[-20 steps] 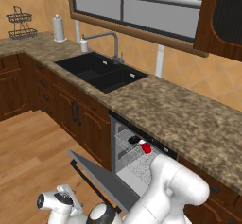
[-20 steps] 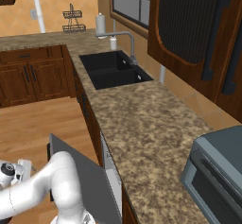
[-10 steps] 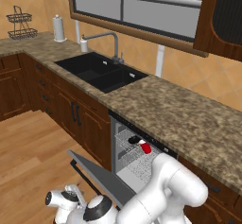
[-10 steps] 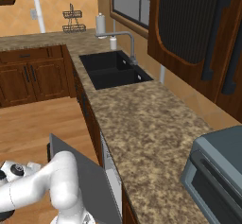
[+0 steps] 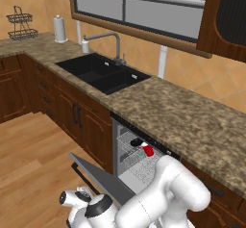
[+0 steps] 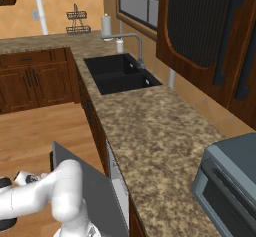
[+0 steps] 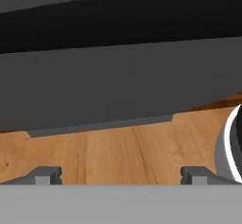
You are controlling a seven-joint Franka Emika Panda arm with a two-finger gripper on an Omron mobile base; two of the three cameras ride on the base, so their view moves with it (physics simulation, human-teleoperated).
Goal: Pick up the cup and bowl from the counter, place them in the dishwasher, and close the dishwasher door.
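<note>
The arm (image 5: 163,193) folds low, its pincer (image 7: 120,173) spread wide, empty.

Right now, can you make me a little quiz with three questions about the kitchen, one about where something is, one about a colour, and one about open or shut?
1. Where is the red cup?
A. In the sink
B. In the dishwasher rack
C. On the floor

2. What colour is the sink?
A. Black
B. White
C. Blue

3. How is the dishwasher door?
A. Shut tight
C. Taken off
B. Hanging open

Answers:
1. B, the left base view shows the cup on the white wire rack inside the dishwasher, next to the black bowl.
2. A, the basin set in the granite counter is black in both base views.
3. B, the grey door tilts out over the wooden floor, with the gripper open and low beside it.
</note>
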